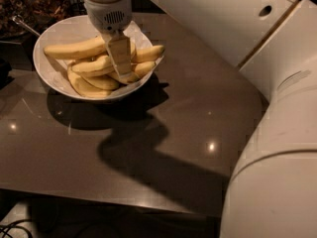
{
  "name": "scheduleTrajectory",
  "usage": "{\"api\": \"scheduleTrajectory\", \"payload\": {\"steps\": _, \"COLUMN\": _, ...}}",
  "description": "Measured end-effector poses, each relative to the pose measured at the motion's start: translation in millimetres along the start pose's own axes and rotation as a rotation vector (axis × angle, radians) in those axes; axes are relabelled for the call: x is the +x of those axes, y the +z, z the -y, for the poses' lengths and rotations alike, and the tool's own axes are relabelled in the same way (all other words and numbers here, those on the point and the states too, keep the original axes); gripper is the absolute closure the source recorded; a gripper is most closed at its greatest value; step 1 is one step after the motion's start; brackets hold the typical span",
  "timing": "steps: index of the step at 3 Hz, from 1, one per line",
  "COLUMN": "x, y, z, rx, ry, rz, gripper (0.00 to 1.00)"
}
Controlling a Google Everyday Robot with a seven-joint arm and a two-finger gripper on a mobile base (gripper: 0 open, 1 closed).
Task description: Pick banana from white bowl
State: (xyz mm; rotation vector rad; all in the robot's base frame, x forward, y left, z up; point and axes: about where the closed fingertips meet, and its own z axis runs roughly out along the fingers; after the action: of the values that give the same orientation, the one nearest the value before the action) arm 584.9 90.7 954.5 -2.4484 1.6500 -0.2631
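Gripper (122,67) is coming down over the white bowl (53,81), pointing straight into the fruit pile; can't tell if it's clamped or released. The banana (74,48) lies across the bowl's far side, right end near the gripper. Shorter bananas (91,86) are heaped nearer. The bowl sits on the dark table (198,108), far-left corner.

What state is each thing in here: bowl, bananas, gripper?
white bowl: upright on the table, holding several bananas.
banana: lying across the top of the pile, not lifted.
other bananas: heaped in the bowl.
gripper: coming down over the bowl, tip just above the bananas.
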Motion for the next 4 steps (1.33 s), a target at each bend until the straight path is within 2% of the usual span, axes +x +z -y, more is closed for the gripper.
{"api": "scheduleTrajectory", "payload": {"steps": 2, "x": -2.2, "y": 18.9, "z": -0.7, "rx": -0.034, "ry": -0.014, "rz": -0.009, "gripper": 0.26}}
{"api": "scheduleTrajectory", "payload": {"steps": 3, "x": -0.1, "y": 21.9, "z": -4.5, "rx": -0.037, "ry": -0.031, "rz": -0.005, "gripper": 0.44}}
{"api": "scheduleTrajectory", "payload": {"steps": 4, "x": -0.3, "y": 22.1, "z": -4.2, "rx": -0.036, "ry": -0.031, "rz": -0.004, "gripper": 0.69}}
